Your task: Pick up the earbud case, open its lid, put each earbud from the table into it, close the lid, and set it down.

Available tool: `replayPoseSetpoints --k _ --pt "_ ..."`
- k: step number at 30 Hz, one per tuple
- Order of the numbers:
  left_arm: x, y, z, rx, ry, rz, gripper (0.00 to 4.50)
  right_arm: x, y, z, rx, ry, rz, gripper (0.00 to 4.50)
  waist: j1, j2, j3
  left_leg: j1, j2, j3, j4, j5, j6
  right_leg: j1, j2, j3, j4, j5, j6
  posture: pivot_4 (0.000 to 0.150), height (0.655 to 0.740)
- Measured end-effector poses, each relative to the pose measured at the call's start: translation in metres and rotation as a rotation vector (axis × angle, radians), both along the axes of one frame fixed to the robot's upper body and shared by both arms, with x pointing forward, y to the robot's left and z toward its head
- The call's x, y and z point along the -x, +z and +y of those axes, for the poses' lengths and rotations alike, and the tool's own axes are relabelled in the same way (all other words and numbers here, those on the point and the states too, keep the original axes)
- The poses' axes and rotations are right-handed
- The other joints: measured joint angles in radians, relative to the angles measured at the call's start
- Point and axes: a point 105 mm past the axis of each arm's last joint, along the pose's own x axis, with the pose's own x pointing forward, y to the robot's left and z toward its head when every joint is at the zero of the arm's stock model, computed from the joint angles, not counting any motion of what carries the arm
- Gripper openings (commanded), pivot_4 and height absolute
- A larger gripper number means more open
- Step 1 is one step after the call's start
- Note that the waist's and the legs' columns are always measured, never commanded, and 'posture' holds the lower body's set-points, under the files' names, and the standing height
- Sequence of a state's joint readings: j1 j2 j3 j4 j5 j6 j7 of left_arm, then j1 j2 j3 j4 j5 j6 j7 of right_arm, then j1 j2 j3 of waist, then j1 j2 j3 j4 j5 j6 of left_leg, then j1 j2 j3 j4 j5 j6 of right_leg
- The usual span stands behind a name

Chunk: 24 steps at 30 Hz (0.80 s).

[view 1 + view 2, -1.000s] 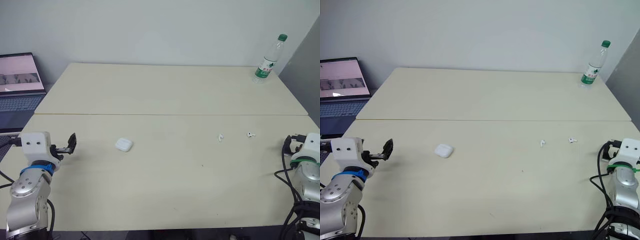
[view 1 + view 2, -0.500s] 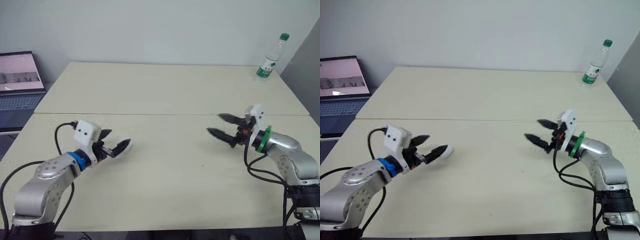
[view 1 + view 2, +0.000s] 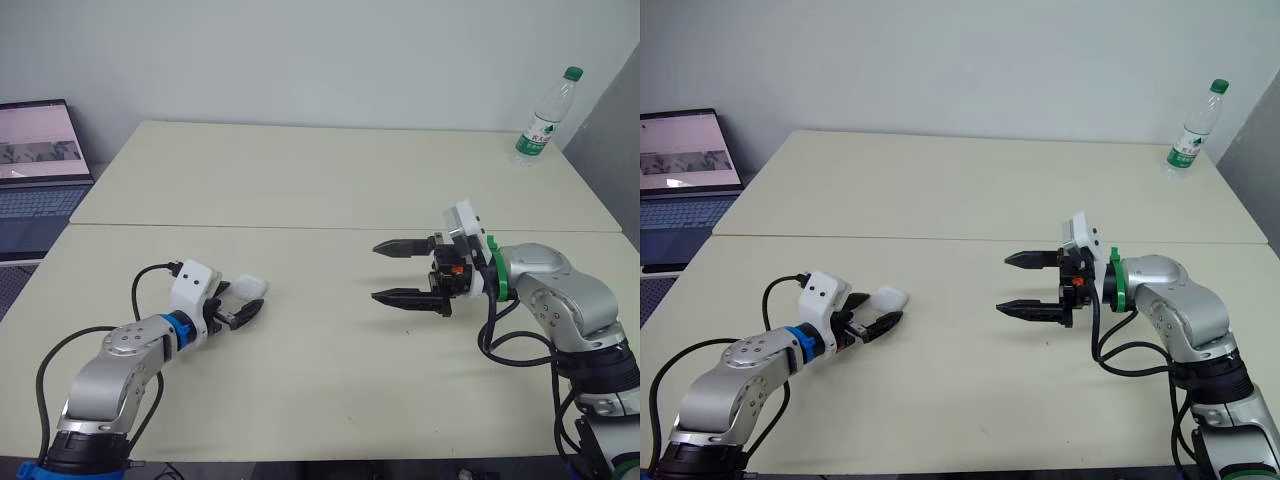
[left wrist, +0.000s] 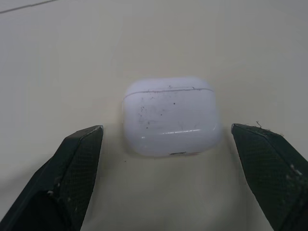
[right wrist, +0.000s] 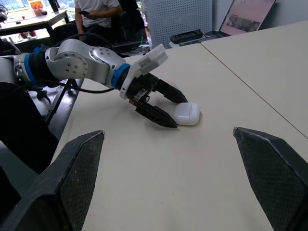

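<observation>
A white rounded plastic earbud case (image 4: 169,115) lies closed on the cream table (image 3: 330,180) between the left pincer (image 3: 243,300)'s parted fingers; the right pincer (image 3: 377,271) gapes, empty.

Open tabletop (image 3: 320,375) all around earbud case (image 4: 171,115)

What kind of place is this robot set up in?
Probably an office or lab workroom: a pale table, an open laptop beside it, a water bottle on its far corner, and a person by another desk.
</observation>
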<state>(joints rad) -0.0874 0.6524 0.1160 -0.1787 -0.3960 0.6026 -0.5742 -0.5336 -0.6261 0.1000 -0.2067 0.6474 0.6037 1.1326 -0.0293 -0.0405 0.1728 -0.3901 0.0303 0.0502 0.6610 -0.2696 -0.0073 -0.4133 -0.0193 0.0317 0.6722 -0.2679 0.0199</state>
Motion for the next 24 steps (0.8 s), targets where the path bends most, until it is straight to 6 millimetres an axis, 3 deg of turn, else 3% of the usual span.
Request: replayPoseSetpoints --k 6,9,13,19,21,24 --pt "-0.008 0.0 -0.005 0.008 -0.003 -0.021 4.46 0.0 0.0 0.001 -0.003 0.003 0.004 4.5 0.001 0.0 0.0 -0.003 0.0 -0.002 0.001 0.0 0.0 -0.002 0.0 -0.002 0.0 0.0 0.0 0.15 0.74" --pt "-0.01 0.0 -0.006 0.008 0.0 -0.027 3.89 0.0 0.0 0.001 -0.002 0.003 0.004 4.5 0.0 0.0 0.0 -0.004 0.0 -0.003 0.001 0.0 0.0 -0.002 0.0 -0.003 0.0 0.0 0.0 0.15 0.74" --pt "-0.009 -0.001 -0.006 0.009 0.001 -0.031 2.77 0.0 0.0 0.0 0.001 0.0 0.003 4.5 0.0 0.0 0.0 -0.005 0.0 -0.006 0.001 0.0 0.0 -0.002 -0.001 -0.006 0.0 0.0 0.0 0.15 0.74" --pt "-0.008 0.002 -0.006 -0.036 -0.018 -0.064 2.77 -0.004 -0.002 -0.002 0.009 -0.022 -0.002 4.5 0.0 0.0 0.0 -0.008 0.0 -0.013 0.002 0.0 0.0 -0.002 -0.002 -0.014 0.0 -0.001 -0.003 0.15 0.74" --pt "-0.013 0.011 -0.009 -0.106 -0.051 -0.139 2.77 -0.009 -0.005 -0.005 0.019 -0.046 0.005 4.5 0.002 0.0 0.0 -0.009 0.0 -0.015 0.002 0.001 -0.001 -0.002 -0.002 -0.015 0.001 -0.001 -0.004 0.15 0.74" --pt "-0.024 0.054 -0.023 -0.319 -0.17 -0.441 2.77 -0.016 -0.009 -0.003 0.015 -0.084 0.047 4.5 0.005 0.0 0.0 -0.009 -0.001 -0.015 0.003 0.001 -0.001 -0.002 -0.002 -0.016 0.0 0.0 -0.006 0.15 0.74"
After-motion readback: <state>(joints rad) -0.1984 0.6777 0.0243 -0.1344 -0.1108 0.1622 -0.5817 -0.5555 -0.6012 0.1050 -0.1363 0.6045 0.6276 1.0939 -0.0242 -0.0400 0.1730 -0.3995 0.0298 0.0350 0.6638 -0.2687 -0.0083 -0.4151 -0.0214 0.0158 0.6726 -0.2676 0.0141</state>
